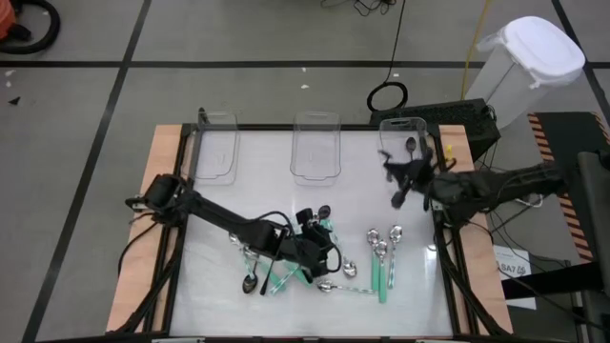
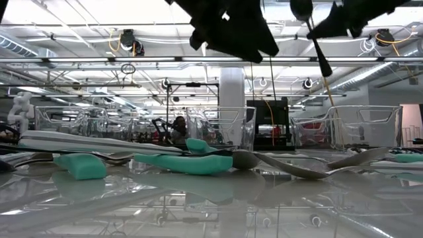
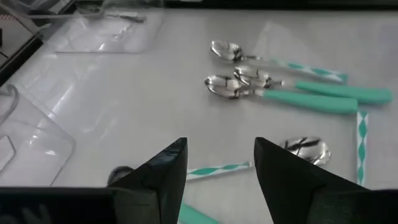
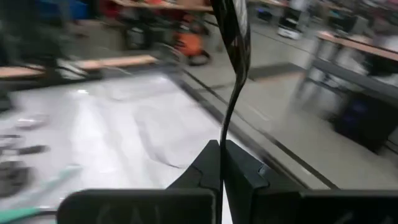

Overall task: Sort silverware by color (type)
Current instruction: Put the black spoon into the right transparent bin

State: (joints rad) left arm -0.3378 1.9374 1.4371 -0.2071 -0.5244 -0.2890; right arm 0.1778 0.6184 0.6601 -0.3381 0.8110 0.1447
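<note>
Teal-handled spoons (image 2: 188, 162) are lying nearest me in the low view, heaped with silver spoons (image 1: 383, 240) around six o'clock on the table (image 1: 238, 205). I am seeing my left claw (image 3: 219, 163) hanging just over that heap with its fingers standing apart and nothing between them. Farther out, at about two o'clock, my right claw (image 1: 405, 176) is hovering beside the right-hand clear bin (image 1: 404, 133), its fingers pinched together on the handle of a dark spoon (image 4: 231, 62). Another dark spoon (image 1: 411, 146) is lying in that bin.
</note>
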